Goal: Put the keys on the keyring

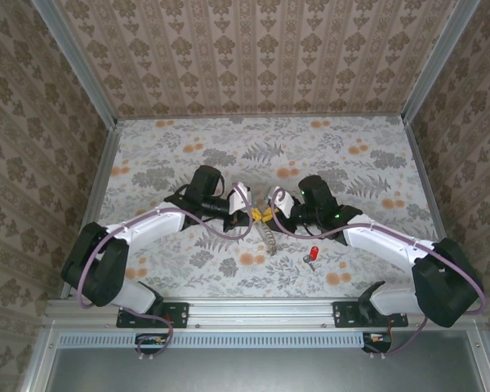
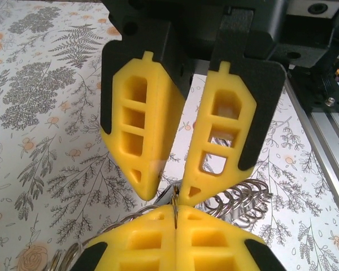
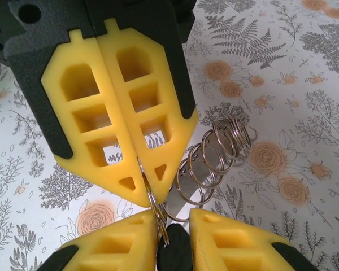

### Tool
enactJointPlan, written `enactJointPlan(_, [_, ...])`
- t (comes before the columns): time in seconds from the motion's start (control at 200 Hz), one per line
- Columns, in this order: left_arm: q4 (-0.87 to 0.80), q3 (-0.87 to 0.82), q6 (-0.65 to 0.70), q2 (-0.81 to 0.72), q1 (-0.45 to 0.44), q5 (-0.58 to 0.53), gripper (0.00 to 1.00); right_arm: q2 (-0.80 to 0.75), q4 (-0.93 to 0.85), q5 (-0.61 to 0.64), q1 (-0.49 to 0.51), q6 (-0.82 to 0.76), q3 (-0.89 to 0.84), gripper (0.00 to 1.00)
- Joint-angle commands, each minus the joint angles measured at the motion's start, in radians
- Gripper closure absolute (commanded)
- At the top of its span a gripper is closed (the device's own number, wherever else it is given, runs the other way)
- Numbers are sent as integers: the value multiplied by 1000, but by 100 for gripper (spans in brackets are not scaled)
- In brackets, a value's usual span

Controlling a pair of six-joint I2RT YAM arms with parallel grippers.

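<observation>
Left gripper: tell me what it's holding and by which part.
The keyring: the left gripper has its fingers shut on the wire of an end ring; the other rings lie outside the grip.

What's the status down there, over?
Left jaws shut on keyring. Right jaws slightly parted, facing them. Red key loose on table. Nothing blocking.

The table (image 1: 188, 139) has a pale top printed with grey ferns, leaves and small orange blooms; walls (image 1: 253, 57) papered in beige with a brown damask pattern in vertical bands rise from its far, left and right edges; silvery metal posts (image 1: 73, 57) run up from both far corners; an aluminium rail (image 1: 261, 312) lies along the near edge; the light is soft and even.
</observation>
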Motion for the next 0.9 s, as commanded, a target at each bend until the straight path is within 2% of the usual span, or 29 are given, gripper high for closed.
enactJointPlan(0.0, [61,-11,-28,-4,11,61,100,26,64,-62,-6,31,-16,76])
enactJointPlan(0.18, [74,-16,-33,-5,15,77,100,42,73,-87,-6,29,1,79])
enactJointPlan(0.275, [79,-17,-35,-5,17,78,100,52,71,-90,-7,27,12,85])
enactJointPlan(0.355, [78,-15,-36,-5,19,72,100,54,61,-88,-7,23,20,95])
enactJointPlan(0.42, [64,-12,-33,-6,19,58,100,49,59,-83,-6,23,21,96])
enactJointPlan(0.455, [53,-10,-30,-7,19,49,94,42,57,-78,-6,23,22,96])
enactJointPlan(0.52, [38,-14,-22,-16,19,37,92,32,52,-65,-6,24,25,97])
enactJointPlan(0.61, [27,-26,-24,-41,19,1,86,21,35,-53,-5,25,35,97])
enactJointPlan(0.795, [41,-71,-68,-123,19,-75,82,11,1,-15,3,10,48,97])
enactJointPlan(0.895, [102,-123,-124,-166,13,-109,80,8,-2,-4,6,8,50,97])
